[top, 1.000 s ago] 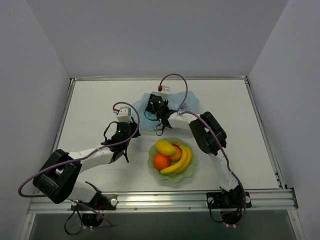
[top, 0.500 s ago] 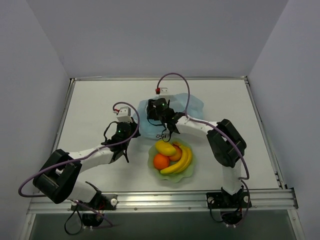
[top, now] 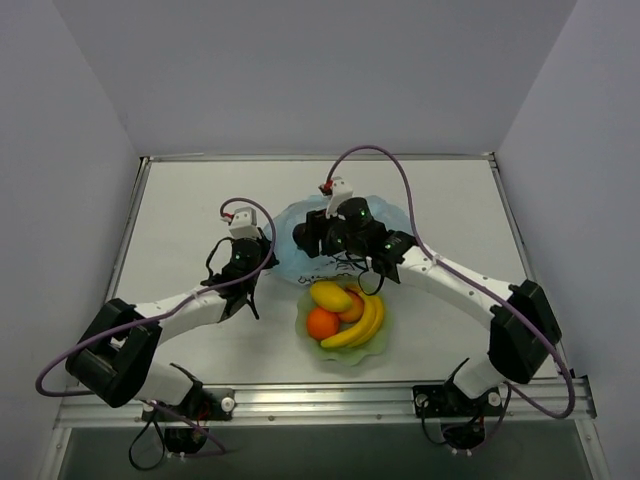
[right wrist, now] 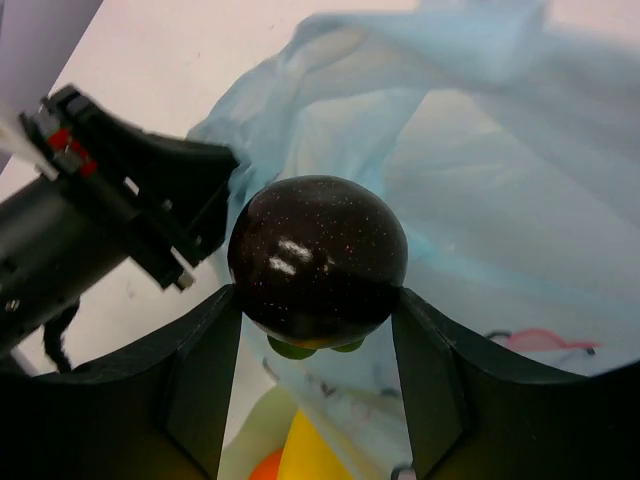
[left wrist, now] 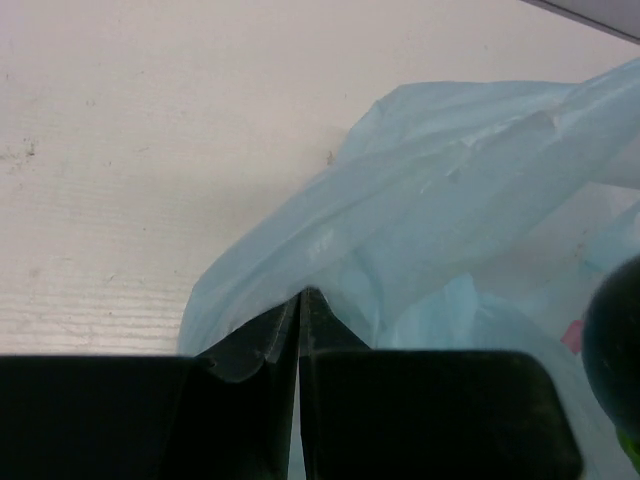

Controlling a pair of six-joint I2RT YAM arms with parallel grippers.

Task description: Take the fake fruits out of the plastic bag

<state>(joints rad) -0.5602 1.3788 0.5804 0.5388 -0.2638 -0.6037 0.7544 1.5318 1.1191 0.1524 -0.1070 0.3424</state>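
Green bowl [top: 303, 338] holds orange [top: 322, 323], bananas [top: 366, 322]; right pincer [right wrist: 316, 297] grips dark fruit [right wrist: 318, 250], left pincer [left wrist: 300, 312] pinches bag [left wrist: 440, 200].

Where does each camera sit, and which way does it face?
Top external: above and behind the robot, looking down on table, bag and bowl; both arms show.
Left wrist: low, facing the bag along the left gripper, shut on its edge.
Right wrist: looking down past the right gripper, shut on the dark fruit.
Shared: the bag, in all three.
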